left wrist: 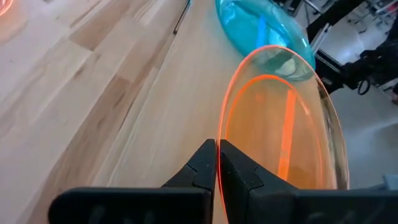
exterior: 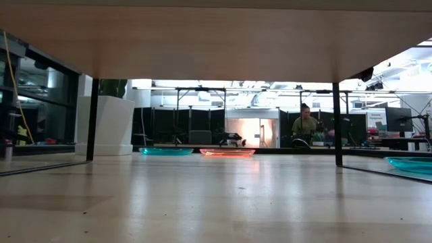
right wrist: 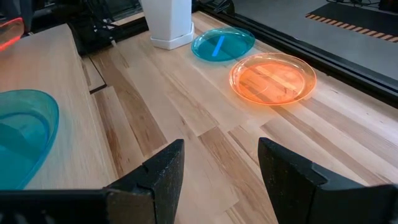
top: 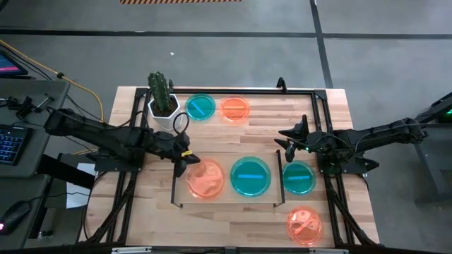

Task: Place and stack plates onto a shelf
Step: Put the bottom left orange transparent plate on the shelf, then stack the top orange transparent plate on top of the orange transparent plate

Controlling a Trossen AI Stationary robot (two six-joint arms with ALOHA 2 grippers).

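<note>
**Orange plate pinched by its rim over the shelf**

My left gripper is closed on the near rim of an orange plate, fingers narrowed to a sliver with the plastic edge between them. From above, that plate sits at the left end of the shelf, the light-wood board with a thin black rail at each short end; whether the plate's base fully touches the board I cannot tell. In my left wrist view the plate's far side is within the picture.

Beside it on the shelf lies a teal plate, apart from the orange one. My right gripper hangs with its fingers part open and nothing between them, near the shelf's right rail. A second teal plate rests on the tabletop just past that rail. Another orange plate sits near the table's front right corner.

At the back, a teal plate and an orange plate lie side by side next to the white cactus pot.

The low view is partly blocked by the shelf's underside; both grippers are hidden there. A person shows in the room behind. A sign stands nearby, its writing too small to read.
</note>
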